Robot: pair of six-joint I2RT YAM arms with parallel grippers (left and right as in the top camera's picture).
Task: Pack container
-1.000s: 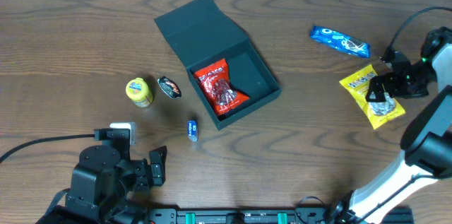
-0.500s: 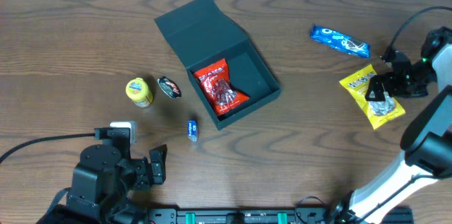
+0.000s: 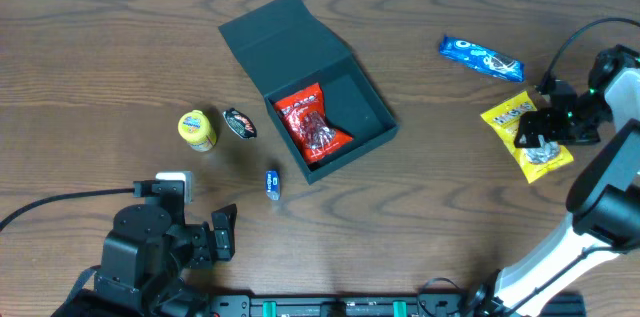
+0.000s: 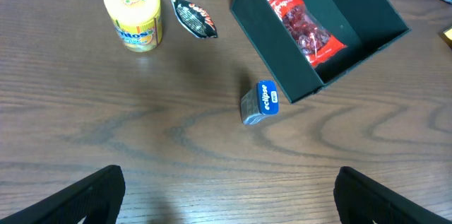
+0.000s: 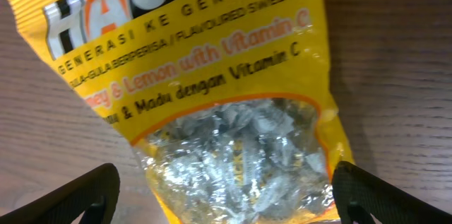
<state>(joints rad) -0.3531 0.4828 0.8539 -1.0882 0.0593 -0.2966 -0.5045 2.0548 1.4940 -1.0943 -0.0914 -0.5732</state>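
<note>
**Both jaws spread, one over the yellow sweet bag**

Overhead, the left arm point(image 3: 150, 247) sat folded low at the near left edge of the wood-grain table point(image 3: 450, 227). The right arm point(image 3: 600, 187) reached along the right side, its wrist bent over a yellow sweet bag point(image 3: 505, 115). The container point(image 3: 365, 107), a matte teal-green square box, lay mid-table with its flap lid open to the far left and a glossy red packet point(image 3: 314, 125) inside. A blue bar point(image 3: 481, 58) lay far right.

From the left wrist, the left jaws stood wide apart above bare wood, gripping nothing. Ahead were the container point(image 4: 367, 12), a round yellow tub point(image 4: 133, 10), a small dark packet point(image 4: 194, 17) and a blue gum pack point(image 4: 260, 102) just beside the box wall.

From the right wrist, the right jaws were spread either side of the crinkled bag point(image 5: 212, 75), over its clear window; contact could not be told.
</note>
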